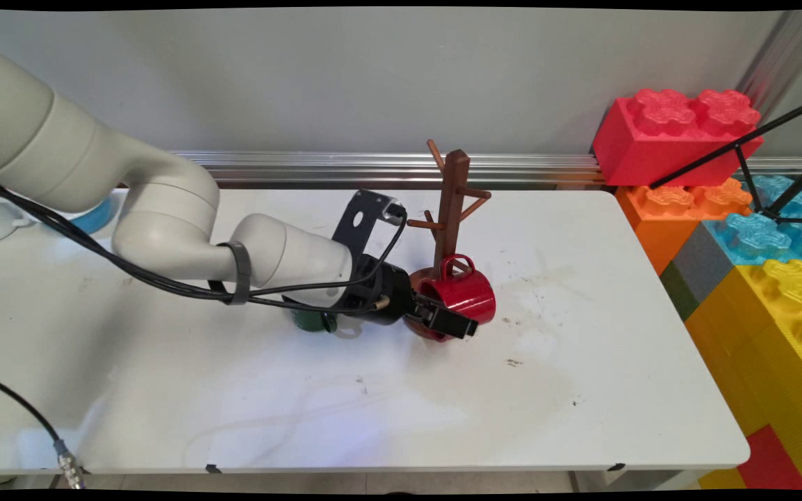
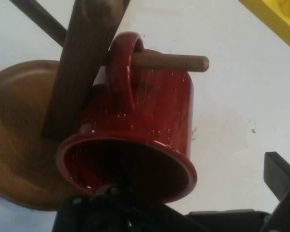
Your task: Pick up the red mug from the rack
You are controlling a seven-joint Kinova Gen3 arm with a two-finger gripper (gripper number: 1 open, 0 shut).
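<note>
My arm [image 1: 164,209] is made of thick, rounded white links. Black cables [image 1: 129,275] hang along it, cinched by a grey strap [image 1: 237,271]. A black bracket [image 1: 363,219] sits on my wrist; my gripper [image 1: 446,316] is black.

glossy red enamel-like mug [image 2: 150,121], matt brown wooden mug tree [image 1: 451,209].
</note>
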